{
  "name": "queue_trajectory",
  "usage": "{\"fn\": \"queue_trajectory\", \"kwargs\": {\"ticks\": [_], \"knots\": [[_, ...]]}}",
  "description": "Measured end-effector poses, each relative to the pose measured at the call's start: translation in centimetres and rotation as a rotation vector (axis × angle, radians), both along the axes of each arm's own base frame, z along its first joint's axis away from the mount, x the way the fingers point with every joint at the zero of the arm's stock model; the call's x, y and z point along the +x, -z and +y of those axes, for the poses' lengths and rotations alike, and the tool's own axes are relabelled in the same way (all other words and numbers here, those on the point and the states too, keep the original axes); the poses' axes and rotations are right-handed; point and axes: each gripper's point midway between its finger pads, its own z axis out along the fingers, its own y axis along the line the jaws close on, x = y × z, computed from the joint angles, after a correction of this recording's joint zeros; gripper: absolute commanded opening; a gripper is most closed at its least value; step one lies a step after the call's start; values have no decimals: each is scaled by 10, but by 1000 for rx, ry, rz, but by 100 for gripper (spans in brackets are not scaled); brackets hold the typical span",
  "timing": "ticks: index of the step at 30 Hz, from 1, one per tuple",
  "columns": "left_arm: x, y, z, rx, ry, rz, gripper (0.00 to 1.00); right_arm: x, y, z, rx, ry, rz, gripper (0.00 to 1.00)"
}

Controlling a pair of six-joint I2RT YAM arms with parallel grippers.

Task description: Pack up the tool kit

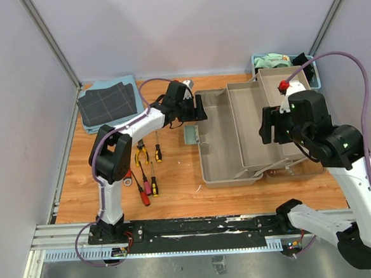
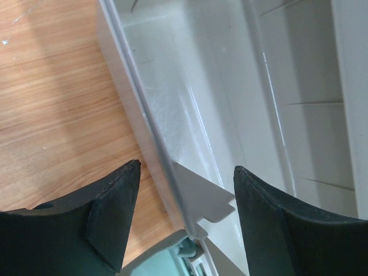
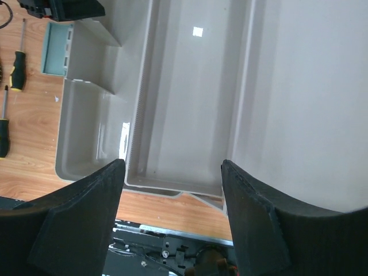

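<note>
Bench (image 1: 176,181): a wooden top that carried everything listed below.
Toolbox (image 1: 218,156): grey-beige plastic, it lay open at centre-right of the bench, its deep tub to the left.
Fold-out trays (image 1: 250,106): they were stepped out to the right of the tub, each higher than the last.
Right fingers (image 1: 265,128): spread wide with nothing gripped, they hung above the trays; the wrist view looked down between them at a tray's near end.
Left fingers (image 1: 201,107): spread wide with nothing gripped, they straddled the toolbox's left wall (image 2: 152,144), one finger over bare wood and the other over the tub. Neither pad touched the wall.
Grid-pattern cloths (image 1: 106,103): dark and folded, at the far left corner on a pale blue cloth.
Blue basket (image 1: 315,76): at the far right corner behind the trays, with pale green cloth in it.
Pliers (image 1: 141,156): yellow-handled, on the bench left of the toolbox and outside it.
Screwdrivers (image 1: 158,152): they lay just beside the pliers, also outside the box.
Red-handled tool (image 1: 141,194): it lay nearest the front edge, below the pliers.
</note>
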Motion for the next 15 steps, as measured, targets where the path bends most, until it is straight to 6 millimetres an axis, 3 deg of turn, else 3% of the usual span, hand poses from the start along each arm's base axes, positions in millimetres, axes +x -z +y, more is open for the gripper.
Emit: {"fn": "queue_trajectory", "kwargs": {"ticks": [3,7,15], "knots": [[1,7,2,20,-2,5,49,-5,3,-10,-7,31,5,70],[0,8,4,34,7,-3,3,-9,10,-16,-17,51,24,70],[-6,11,20,57,-38,17,0,-9,19,-20,-28,65,47,70]]}}
